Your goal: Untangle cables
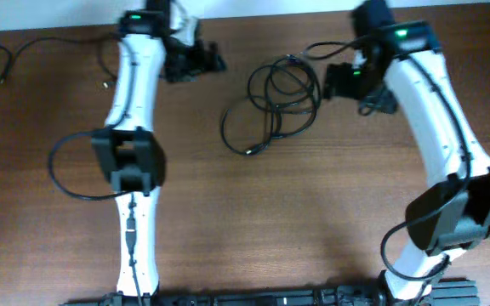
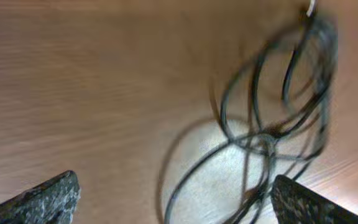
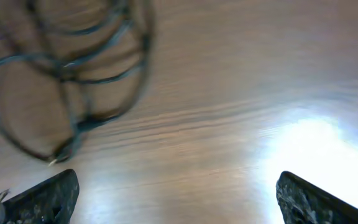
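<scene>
Overhead: black cable tangle (image 1: 275, 95) on table (image 1: 253, 221); left gripper (image 1: 196, 59) and right gripper (image 1: 340, 81) flank tangle, neither touching. Approach step.
Left wrist: jaws wide, empty; tangle ahead.
Right wrist: jaws wide, empty. Next likely: pinch one outer loop and draw it away from tangle.

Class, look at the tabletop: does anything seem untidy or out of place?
Yes. The black cable bundle in mid-table lies in overlapping, tangled loops, with one end trailing out loose. A separate thin cable lies alone near the table's left edge, apart from the bundle.
</scene>
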You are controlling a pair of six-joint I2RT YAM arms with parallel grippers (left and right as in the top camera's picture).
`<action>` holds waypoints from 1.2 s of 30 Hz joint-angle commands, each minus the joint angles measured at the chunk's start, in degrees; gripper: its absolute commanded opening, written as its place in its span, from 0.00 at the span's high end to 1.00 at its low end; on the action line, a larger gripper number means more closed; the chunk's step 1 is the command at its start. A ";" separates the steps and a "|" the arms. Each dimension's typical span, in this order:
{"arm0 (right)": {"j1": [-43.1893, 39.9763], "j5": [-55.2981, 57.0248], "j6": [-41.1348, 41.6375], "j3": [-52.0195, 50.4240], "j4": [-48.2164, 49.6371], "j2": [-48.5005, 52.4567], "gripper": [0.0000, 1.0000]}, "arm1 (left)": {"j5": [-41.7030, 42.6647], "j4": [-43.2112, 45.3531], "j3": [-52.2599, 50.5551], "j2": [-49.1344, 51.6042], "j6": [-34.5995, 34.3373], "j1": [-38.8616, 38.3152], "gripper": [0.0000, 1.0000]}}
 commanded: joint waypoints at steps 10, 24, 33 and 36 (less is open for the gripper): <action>-7.17 1.22 -0.20 -0.28 -0.28 0.48 0.01 | -17.84 -0.28 -9.64 0.42 17.97 -13.57 0.08; -7.17 1.22 -0.20 -0.28 -0.28 0.48 0.01 | -17.53 -0.74 -5.75 -0.57 13.90 -13.57 1.00; -7.17 1.22 -0.20 -0.28 -0.28 0.48 0.01 | 6.67 -6.25 26.49 -13.25 10.82 -12.26 1.00; -7.17 1.22 -0.20 -0.28 -0.28 0.48 0.01 | 6.67 -2.34 30.29 -18.56 4.31 -8.76 1.00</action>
